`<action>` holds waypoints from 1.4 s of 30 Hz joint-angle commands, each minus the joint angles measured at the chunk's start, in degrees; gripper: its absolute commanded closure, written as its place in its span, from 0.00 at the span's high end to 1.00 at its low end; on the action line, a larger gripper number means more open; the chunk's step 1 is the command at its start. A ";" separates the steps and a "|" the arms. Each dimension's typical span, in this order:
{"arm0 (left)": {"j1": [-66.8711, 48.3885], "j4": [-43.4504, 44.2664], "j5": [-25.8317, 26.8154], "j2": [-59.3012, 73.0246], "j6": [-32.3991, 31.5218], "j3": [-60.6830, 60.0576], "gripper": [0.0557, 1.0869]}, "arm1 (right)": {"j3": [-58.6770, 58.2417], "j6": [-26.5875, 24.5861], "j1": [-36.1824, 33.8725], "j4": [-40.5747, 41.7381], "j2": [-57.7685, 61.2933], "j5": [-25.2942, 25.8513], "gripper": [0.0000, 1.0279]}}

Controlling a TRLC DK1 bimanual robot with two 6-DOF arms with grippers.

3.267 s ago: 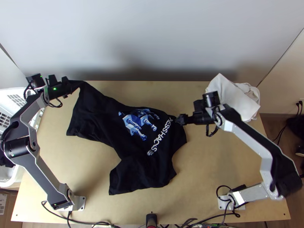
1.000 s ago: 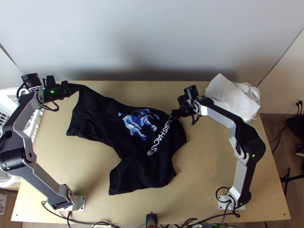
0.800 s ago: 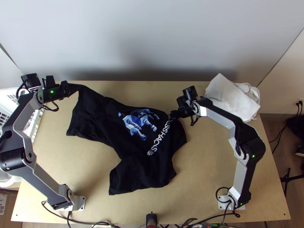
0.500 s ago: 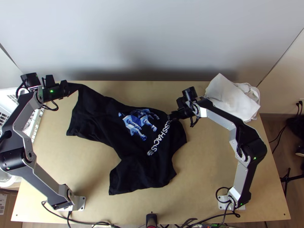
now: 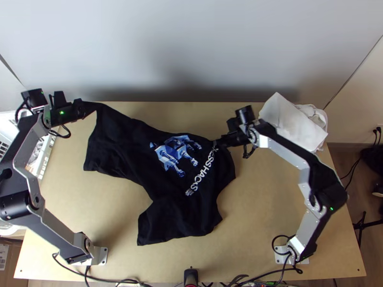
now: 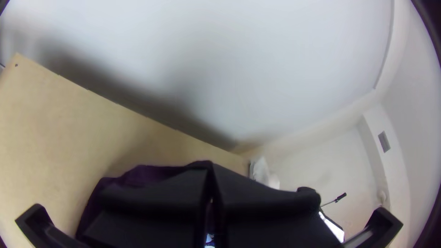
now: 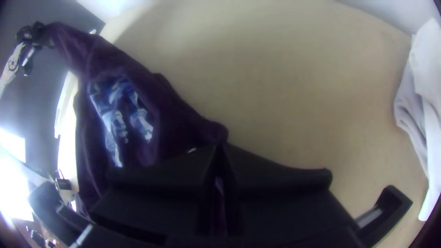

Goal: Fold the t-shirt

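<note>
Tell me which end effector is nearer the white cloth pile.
The right end effector, at the black shirt beside its lettering; the left one holds the shirt's other end, by the laundry basket.

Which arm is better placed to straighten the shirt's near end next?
Right, probably: the right gripper, though pinching the shirt by the lettering, is nearer that end. The left gripper holds it off by the table's far left corner. Either must first let go.

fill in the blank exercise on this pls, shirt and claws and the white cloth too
The t-shirt is ____, with a blue and white print.
The left claw and right claw both grip the ____.
The white cloth lies near the table's far ____ corner.

Missing words: black; t-shirt; right
</note>
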 commanded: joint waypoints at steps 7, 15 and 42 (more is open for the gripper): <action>-7.32 -24.96 -11.51 0.38 22.99 11.32 0.03 | -6.33 1.87 -6.30 3.69 -12.09 1.85 0.03; -9.25 -26.10 -14.32 -5.16 25.28 15.01 0.03 | -8.09 1.43 -7.01 4.48 -22.81 3.70 0.03; -17.69 -28.56 -21.35 -32.67 24.48 31.62 0.03 | 3.78 1.08 -1.91 7.56 -50.85 5.81 0.03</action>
